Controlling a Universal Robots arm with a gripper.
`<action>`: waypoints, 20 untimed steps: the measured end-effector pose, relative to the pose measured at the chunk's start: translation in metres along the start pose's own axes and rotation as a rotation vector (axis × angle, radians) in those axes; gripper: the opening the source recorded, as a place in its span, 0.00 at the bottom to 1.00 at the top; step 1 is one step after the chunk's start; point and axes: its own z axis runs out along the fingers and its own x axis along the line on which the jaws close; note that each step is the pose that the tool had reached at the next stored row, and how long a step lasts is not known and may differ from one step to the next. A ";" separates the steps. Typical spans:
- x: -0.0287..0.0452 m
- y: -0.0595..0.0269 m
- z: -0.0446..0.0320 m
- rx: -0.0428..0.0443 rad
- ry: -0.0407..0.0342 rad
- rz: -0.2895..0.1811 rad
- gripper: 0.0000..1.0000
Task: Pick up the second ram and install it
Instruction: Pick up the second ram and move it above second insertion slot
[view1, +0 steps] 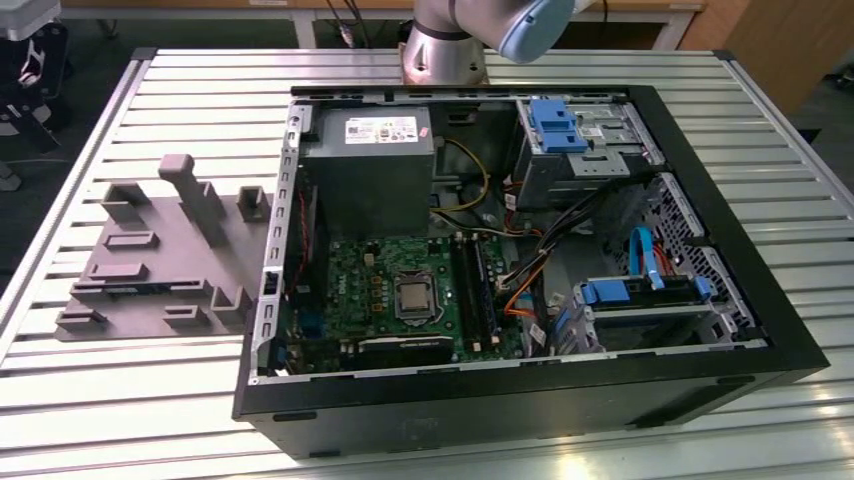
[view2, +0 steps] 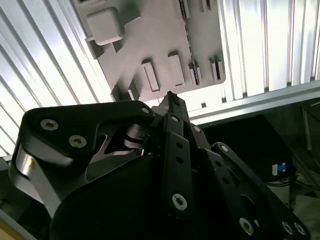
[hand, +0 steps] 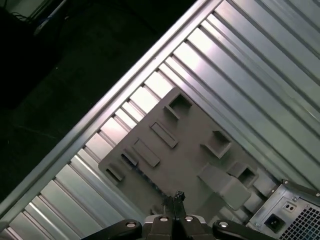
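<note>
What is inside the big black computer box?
A green motherboard, a grey power supply, blue drive brackets and a blue cable. The power supply covers whatever lies beneath it.

My arm is silver-grey with a pale blue joint cap; the hand is black linkages dotted with silver screws.

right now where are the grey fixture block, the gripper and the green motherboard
grey fixture block (view1: 180, 265), exterior view, on its flat base
gripper (hand: 176, 196), first wrist view, midway between the tips of its shut fingers
green motherboard (view1: 354, 272), exterior view, on bare board beside the processor socket
</note>
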 end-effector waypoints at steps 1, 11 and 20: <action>0.0000 0.0000 0.0002 -0.0004 0.0008 -0.018 0.11; 0.0001 -0.0001 0.0023 -0.0029 0.0106 -0.200 0.11; 0.0001 -0.0002 0.0043 -0.0053 0.0190 -0.364 0.11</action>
